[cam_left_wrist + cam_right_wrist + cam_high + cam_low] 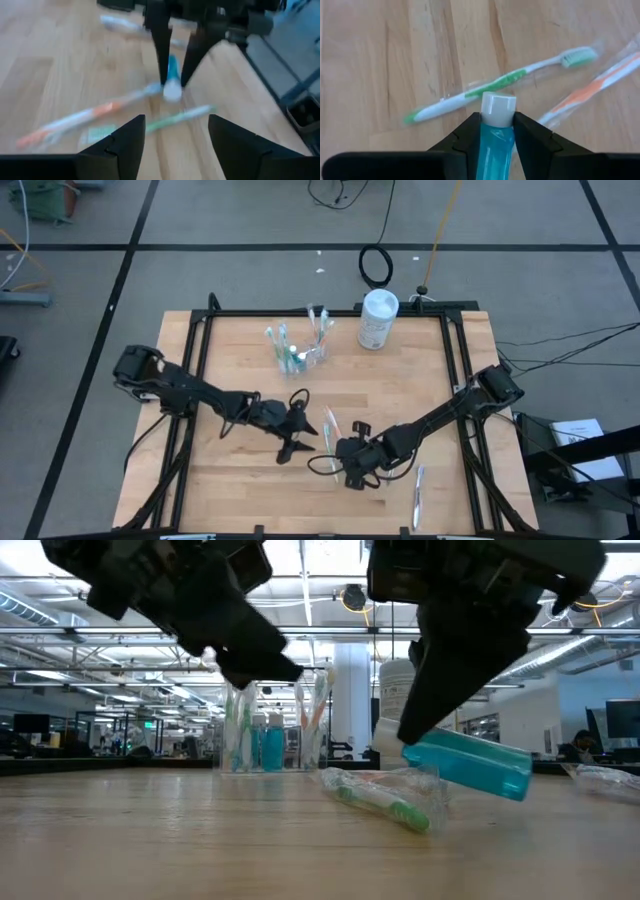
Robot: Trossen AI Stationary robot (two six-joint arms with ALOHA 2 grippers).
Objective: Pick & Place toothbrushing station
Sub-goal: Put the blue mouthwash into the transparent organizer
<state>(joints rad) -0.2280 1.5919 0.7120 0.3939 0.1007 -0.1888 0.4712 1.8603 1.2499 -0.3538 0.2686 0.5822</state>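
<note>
On the left of the counter point(240, 480) we see the left end effector point(297, 440) hanging well above the wood, short of the middle, with its two fingers spread apart and nothing between them. Toward the far edge, near the middle, stands the clear cup point(308, 356), with several toothbrushes point(276, 340) upright in it. Just to its right, by the far edge, is a white canister point(377, 319).

Nearer the front edge, around the middle, a green-and-white toothbrush point(500, 85) in a clear wrapper lies flat, and an orange-and-white toothbrush point(592, 87) lies beside it, crossing close to its head. Right beside these we see the right end effector point(496, 132), its fingers closed on a small blue tube point(470, 762) with a white cap; the tube sits tilted, cap end higher, close over the wrapped green brush. Further right, near the front edge, another wrapped toothbrush point(418, 492) lies by itself.
</note>
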